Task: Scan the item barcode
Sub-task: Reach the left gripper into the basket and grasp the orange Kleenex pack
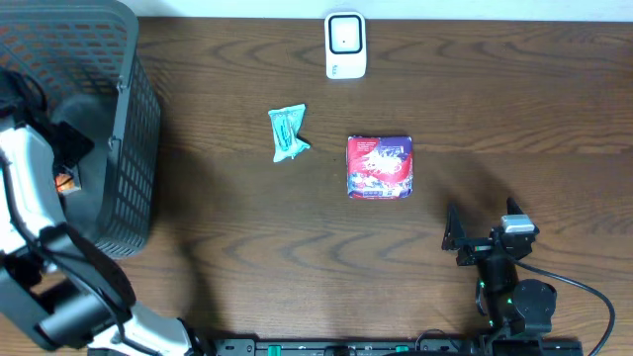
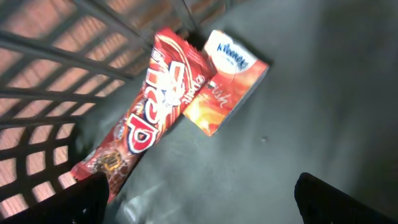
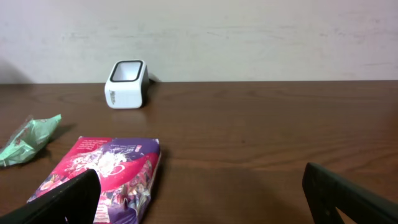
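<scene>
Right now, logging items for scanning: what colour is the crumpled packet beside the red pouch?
Mint green; the packet shows best overhead.

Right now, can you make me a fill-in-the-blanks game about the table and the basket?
1. The scanner at the table's far edge is ___ in colour.
2. The packet nearest the open right tool is red and ___.
3. The open left tool hangs inside the ___, over a red wrapper and a tissue pack.
Missing words: white; purple; basket.

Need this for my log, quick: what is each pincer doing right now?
Left pincer: open, holding nothing, inside the basket.
Right pincer: open, holding nothing.
</scene>
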